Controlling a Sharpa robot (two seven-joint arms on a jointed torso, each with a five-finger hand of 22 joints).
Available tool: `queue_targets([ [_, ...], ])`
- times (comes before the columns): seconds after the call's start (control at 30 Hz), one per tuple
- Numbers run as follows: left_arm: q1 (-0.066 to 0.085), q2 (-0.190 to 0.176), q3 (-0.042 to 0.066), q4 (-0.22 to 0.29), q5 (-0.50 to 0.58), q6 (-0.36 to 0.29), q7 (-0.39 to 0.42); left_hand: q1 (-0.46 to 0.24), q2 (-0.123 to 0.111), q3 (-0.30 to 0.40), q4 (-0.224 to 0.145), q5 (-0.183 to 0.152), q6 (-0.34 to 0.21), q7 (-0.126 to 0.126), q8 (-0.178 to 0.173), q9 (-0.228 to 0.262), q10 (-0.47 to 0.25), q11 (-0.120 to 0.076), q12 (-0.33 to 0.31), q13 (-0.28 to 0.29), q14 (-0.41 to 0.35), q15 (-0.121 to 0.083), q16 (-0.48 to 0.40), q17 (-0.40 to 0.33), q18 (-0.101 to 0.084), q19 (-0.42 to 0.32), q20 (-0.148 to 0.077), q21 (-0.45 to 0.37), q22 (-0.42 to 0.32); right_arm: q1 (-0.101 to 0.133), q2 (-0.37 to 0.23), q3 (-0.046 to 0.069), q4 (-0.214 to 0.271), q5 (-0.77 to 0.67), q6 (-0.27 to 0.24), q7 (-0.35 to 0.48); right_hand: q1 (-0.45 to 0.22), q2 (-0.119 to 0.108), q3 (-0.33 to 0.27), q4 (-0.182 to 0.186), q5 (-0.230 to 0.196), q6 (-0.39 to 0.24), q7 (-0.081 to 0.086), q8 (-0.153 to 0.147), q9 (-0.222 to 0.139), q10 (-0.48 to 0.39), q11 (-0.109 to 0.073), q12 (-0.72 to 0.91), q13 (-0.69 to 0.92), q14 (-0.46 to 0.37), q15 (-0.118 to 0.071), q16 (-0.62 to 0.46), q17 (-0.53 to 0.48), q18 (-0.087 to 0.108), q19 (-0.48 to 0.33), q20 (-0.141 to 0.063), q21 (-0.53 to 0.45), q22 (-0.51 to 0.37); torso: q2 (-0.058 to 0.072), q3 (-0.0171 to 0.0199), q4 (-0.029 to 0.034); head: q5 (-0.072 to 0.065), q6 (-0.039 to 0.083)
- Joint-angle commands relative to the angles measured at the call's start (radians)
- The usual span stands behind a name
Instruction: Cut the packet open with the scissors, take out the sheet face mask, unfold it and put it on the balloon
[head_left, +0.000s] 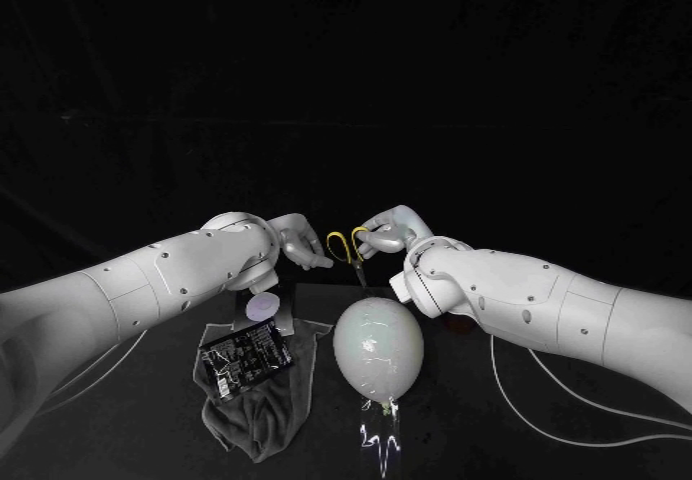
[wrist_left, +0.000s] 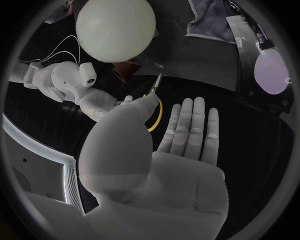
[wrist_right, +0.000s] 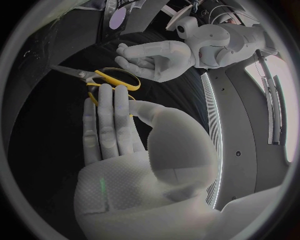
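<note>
**Together at the scissors, on the far side of the table**

Both hands meet at the scissors (head_left: 351, 258), beyond the balloon (head_left: 378, 345). The yellow handle loops lie on the far side, between the two hands. The blades point nearward, with their tips close to the balloon's far end. The scissors are lifted off the table.

The left hand (head_left: 296, 240) comes in from the left. In its wrist view its fingers (wrist_left: 187, 125) are stretched out straight and close together, and the palm is bare. The thumb tip stops just short of the yellow loop, so this hand has hold of nothing.

The right hand (head_left: 389, 230) comes in from the right and sits at the handles. In its wrist view its fingers (wrist_right: 112, 120) lie straight, side by side, with the thumb bent off to one side. One yellow loop passes behind the fingertips. The hand holds the scissors by this loop.

The balloon is pale and egg-shaped and lies near the table's middle, with its knot toward the near edge. To its left the dark packet (head_left: 245, 357) lies flat on a crumpled grey cloth (head_left: 267, 415), well apart from both hands. A pale round disc (head_left: 263, 305) lies just beyond the packet.
</note>
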Motion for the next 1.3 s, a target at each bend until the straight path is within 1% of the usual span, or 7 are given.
queue_targets([
  [0.03, 0.001, 0.002, 0.001, 0.0, 0.035, -0.052, -0.015, 0.029, 0.008, -0.063, 0.019, -0.002, -0.008, 0.024, -0.013, -0.008, -0.026, 0.006, 0.007, 0.003, -0.02, 0.006, -0.005, -0.006, -0.017, -0.001, 0.001, -0.016, -0.013, 0.001, 0.006, 0.001, -0.012, 0.02, -0.039, -0.006, -0.001, 0.014, 0.001, -0.006, 0.001, 0.029, -0.025, 0.026, 0.067, 0.006, 0.001, 0.004, 0.002, 0.005, -0.003, -0.007, 0.003, 0.012, -0.009, -0.001, 0.006, 0.004, 0.0, 0.0003, 0.0007, -0.001, 0.001],
  [0.27, 0.001, -0.002, 0.001, -0.009, 0.051, -0.067, -0.03, 0.098, 0.044, -0.214, 0.078, -0.001, -0.006, 0.028, -0.029, -0.021, -0.049, 0.012, 0.023, 0.004, -0.04, 0.011, 0.008, -0.018, -0.025, 0.007, 0.0, -0.046, -0.038, 0.0, 0.024, 0.001, -0.07, 0.029, -0.087, -0.025, -0.004, 0.016, 0.003, -0.01, -0.004, 0.029, -0.025, 0.025, 0.069, 0.006, 0.001, 0.004, 0.003, 0.005, -0.003, -0.009, 0.007, 0.012, -0.016, -0.001, 0.014, 0.013, 0.0, -0.001, 0.0008, -0.006, 0.002],
  [0.63, 0.001, -0.036, 0.001, 0.006, 0.126, -0.085, -0.011, 0.133, 0.073, -0.293, 0.092, -0.002, 0.005, 0.029, -0.031, -0.025, -0.051, 0.01, 0.037, 0.006, -0.04, 0.01, 0.021, -0.024, -0.024, 0.021, 0.0, -0.055, -0.049, -0.002, 0.019, 0.001, -0.131, 0.053, -0.104, -0.013, -0.009, 0.019, 0.006, -0.017, -0.017, 0.03, -0.025, 0.023, 0.072, 0.006, 0.001, 0.003, 0.005, 0.005, -0.003, -0.013, 0.015, 0.012, -0.027, -0.001, 0.027, 0.027, 0.001, -0.0014, -0.0004, -0.015, 0.005],
  [0.8, 0.0, -0.078, 0.002, 0.028, 0.242, -0.102, 0.051, 0.156, 0.077, -0.317, 0.09, -0.002, 0.015, 0.023, -0.03, -0.026, -0.044, 0.005, 0.047, 0.007, -0.032, 0.005, 0.032, -0.025, -0.013, 0.045, -0.002, -0.047, -0.048, 0.0, -0.027, 0.003, -0.095, 0.06, -0.093, 0.007, -0.011, 0.021, 0.007, -0.019, -0.024, 0.028, -0.024, 0.021, 0.073, 0.003, 0.002, 0.001, 0.005, 0.003, -0.002, -0.017, 0.018, 0.012, -0.036, 0.0, 0.033, 0.035, 0.0, -0.0001, -0.0018, -0.027, 0.003],
  [0.9, -0.001, -0.123, 0.003, 0.067, 0.379, -0.11, 0.122, 0.197, 0.098, -0.315, 0.088, -0.002, 0.043, 0.005, -0.022, -0.027, -0.03, -0.009, 0.061, 0.007, 0.013, -0.013, 0.066, -0.018, 0.04, 0.155, -0.011, 0.011, -0.026, 0.008, -0.073, 0.006, -0.055, 0.064, -0.083, 0.02, -0.012, 0.022, 0.008, -0.02, -0.028, 0.027, -0.024, 0.02, 0.074, 0.002, 0.003, 0.0, 0.005, 0.001, -0.001, -0.019, 0.02, 0.011, -0.039, 0.0, 0.035, 0.038, 0.001, -0.0001, -0.0035, -0.037, 0.001],
  [0.97, -0.003, -0.165, 0.004, 0.11, 0.504, -0.094, 0.186, 0.222, 0.115, -0.3, 0.083, 0.0, 0.046, 0.002, -0.023, -0.028, -0.031, -0.015, 0.062, 0.006, 0.027, -0.018, 0.076, -0.015, 0.049, 0.183, -0.015, 0.026, -0.021, 0.02, -0.114, 0.007, -0.024, 0.073, -0.079, 0.029, -0.014, 0.022, 0.008, -0.02, -0.03, 0.027, -0.023, 0.019, 0.074, 0.001, 0.003, -0.001, 0.005, 0.001, -0.001, -0.02, 0.021, 0.011, -0.042, 0.001, 0.037, 0.04, 0.001, -0.0001, -0.0033, -0.047, -0.003],
  [1.3, -0.028, -0.329, 0.003, 0.302, 0.777, -0.045, 0.367, 0.287, 0.132, -0.254, 0.087, -0.001, 0.057, 0.005, -0.033, -0.04, -0.032, -0.016, 0.06, 0.002, 0.046, -0.024, 0.096, -0.01, 0.043, 0.214, -0.029, 0.041, -0.018, 0.068, -0.3, 0.014, 0.094, 0.212, -0.047, 0.098, -0.019, 0.025, 0.012, -0.021, -0.046, 0.022, -0.02, 0.015, 0.076, -0.006, 0.006, -0.006, 0.005, -0.006, 0.002, -0.029, 0.027, 0.011, -0.058, 0.004, 0.042, 0.049, -0.01, 0.0042, -0.0057, -0.106, -0.028],
])
